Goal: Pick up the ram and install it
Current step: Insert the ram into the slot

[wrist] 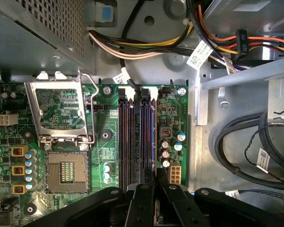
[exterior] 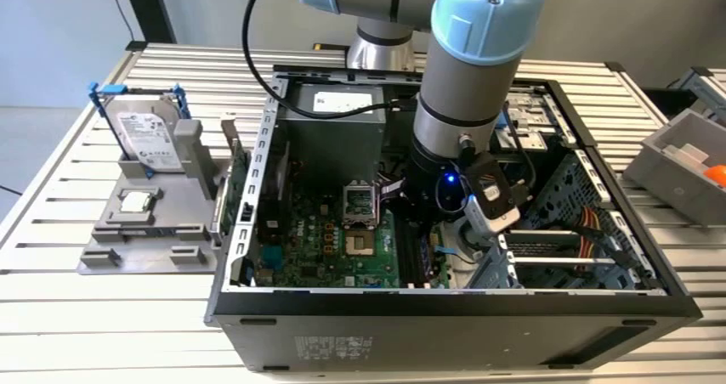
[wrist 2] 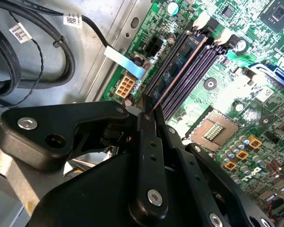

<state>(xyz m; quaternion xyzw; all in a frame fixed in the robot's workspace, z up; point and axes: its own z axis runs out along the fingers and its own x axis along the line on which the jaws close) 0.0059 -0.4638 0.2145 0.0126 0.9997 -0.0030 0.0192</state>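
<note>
The ram (wrist 2: 179, 64) is a thin blue-green stick standing in one of the black slots on the motherboard (exterior: 318, 248), near the board's edge. In the first wrist view the ram (wrist: 144, 137) runs lengthwise among the parallel slots. My gripper (wrist 2: 150, 112) is down inside the open computer case (exterior: 454, 303), with its black fingers closed together over the middle of the stick. The gripper (wrist: 154, 182) sits over the middle of the slots' length, and in the exterior view the gripper (exterior: 437, 231) is low over the board.
The open processor socket (wrist: 66, 172) lies beside the slots. Bundled black cables (wrist: 245, 151) lie on the case floor past the board's edge. Outside the case, a hard drive (exterior: 153, 138) and a small silver processor chip (exterior: 136, 201) rest on a grey holder. A grey bin (exterior: 686, 159) stands at the exterior view's right.
</note>
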